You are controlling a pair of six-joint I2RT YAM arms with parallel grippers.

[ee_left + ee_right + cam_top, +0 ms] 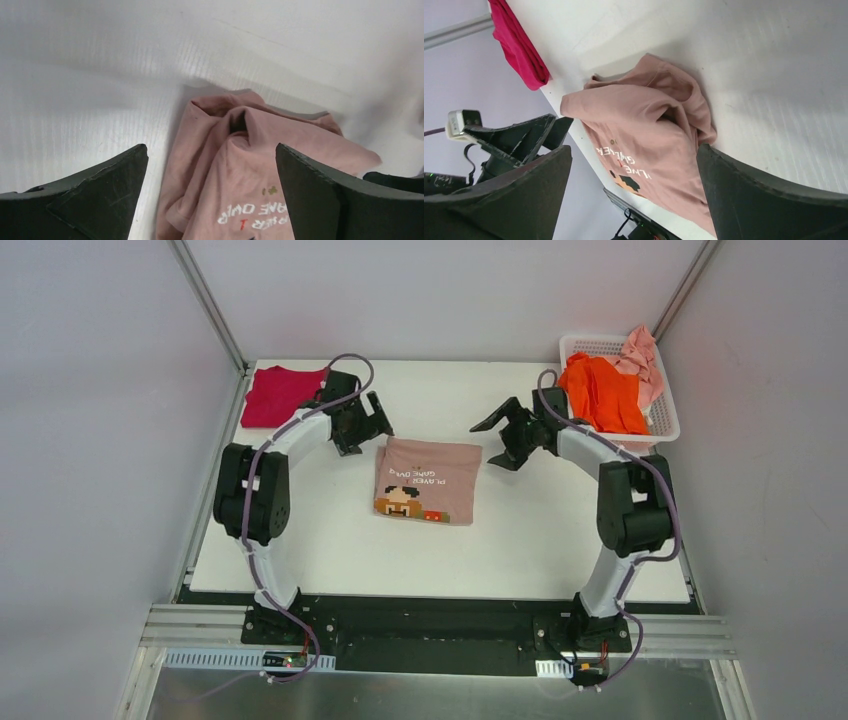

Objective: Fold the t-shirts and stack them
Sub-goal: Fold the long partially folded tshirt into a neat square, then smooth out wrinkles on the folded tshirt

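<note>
Shirts look half done: the red shirt [280,395] lies folded at ten o'clock by the table [330,540] edge, the left gripper [368,428] hangs open and empty, and the dusty-pink shirt [428,480] lies folded in the middle. The right gripper [497,440] is open too. The orange shirt [603,395] and pale pink shirt [640,360] wait crumpled in the basket [665,425] at two o'clock, with bare room toward six.

white table [330,550] boxed in by plain pale walls [440,290] — metal corner posts [208,302], even light
</note>
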